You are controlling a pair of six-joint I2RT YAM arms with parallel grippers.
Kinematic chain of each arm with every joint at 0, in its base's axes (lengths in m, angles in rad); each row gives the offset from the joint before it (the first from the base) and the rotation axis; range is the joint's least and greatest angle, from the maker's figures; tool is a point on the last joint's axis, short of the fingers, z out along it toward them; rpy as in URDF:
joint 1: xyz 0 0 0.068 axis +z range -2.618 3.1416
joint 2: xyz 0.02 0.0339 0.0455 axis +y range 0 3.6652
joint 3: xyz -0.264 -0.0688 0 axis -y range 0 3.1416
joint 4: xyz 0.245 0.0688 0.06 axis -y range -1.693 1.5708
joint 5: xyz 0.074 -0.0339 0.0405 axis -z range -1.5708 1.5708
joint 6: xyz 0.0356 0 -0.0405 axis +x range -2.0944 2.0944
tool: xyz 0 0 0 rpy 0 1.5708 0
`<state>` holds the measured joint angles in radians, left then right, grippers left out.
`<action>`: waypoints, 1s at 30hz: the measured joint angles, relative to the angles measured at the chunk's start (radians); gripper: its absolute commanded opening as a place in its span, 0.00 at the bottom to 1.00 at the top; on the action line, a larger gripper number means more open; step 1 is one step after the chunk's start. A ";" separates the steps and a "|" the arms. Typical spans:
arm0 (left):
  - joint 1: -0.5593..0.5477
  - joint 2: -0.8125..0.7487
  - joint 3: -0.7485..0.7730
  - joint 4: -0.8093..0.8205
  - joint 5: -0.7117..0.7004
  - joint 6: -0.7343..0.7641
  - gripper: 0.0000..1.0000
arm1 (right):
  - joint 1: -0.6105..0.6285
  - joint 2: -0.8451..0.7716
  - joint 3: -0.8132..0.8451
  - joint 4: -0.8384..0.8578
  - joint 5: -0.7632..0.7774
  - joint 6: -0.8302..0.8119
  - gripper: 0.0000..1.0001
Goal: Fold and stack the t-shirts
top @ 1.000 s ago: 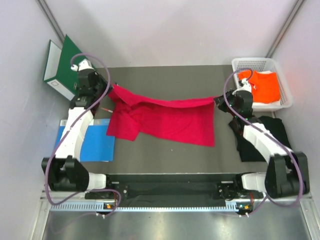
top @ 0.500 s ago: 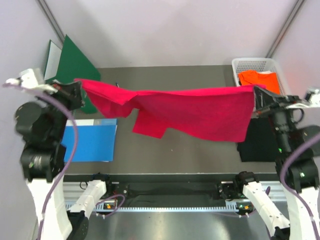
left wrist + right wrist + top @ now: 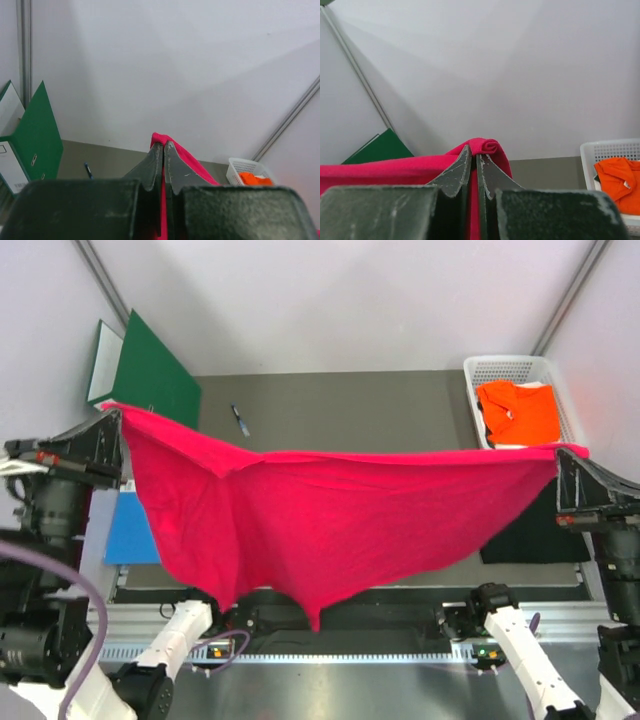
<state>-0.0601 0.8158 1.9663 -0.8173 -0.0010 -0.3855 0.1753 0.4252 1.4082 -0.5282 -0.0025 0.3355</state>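
Observation:
The crimson red t-shirt hangs spread in the air between my two raised arms, sagging to a point in the middle. My left gripper is shut on its left corner; red cloth shows between the fingertips in the left wrist view. My right gripper is shut on its right corner, a rolled red edge above the tips. The black t-shirt lies on the table at the right, partly hidden by the red one. The orange t-shirt lies in the white basket.
A green binder stands at the back left, its inside white. A blue sheet lies at the left, mostly hidden. A pen lies on the grey table behind the shirt.
Both arms have risen and swung outward and nearer the camera, lifting the red t-shirt off the table and stretching it wide. It now covers most of the table in the top view.

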 measured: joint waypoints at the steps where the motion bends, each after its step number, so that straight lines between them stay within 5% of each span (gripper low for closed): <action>1: 0.000 0.020 0.002 0.002 0.003 0.001 0.00 | 0.000 0.000 -0.019 0.008 0.002 0.000 0.00; 8: 0.000 0.261 -0.090 0.077 0.007 0.026 0.00 | -0.002 0.112 -0.294 0.137 0.003 0.014 0.00; 16: -0.012 0.800 -0.147 0.198 0.056 0.045 0.00 | -0.002 0.549 -0.571 0.418 0.009 0.028 0.00; 25: -0.071 1.429 0.255 0.165 0.047 0.047 0.00 | -0.011 1.212 -0.370 0.646 0.008 0.041 0.00; 30: -0.079 1.521 0.362 0.162 0.035 0.040 0.00 | -0.040 1.425 -0.179 0.662 -0.018 0.042 0.00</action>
<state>-0.1394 2.3371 2.3283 -0.6556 0.0341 -0.3454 0.1352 1.8500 1.2293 0.1341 -0.0208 0.3779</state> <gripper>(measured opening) 0.013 0.014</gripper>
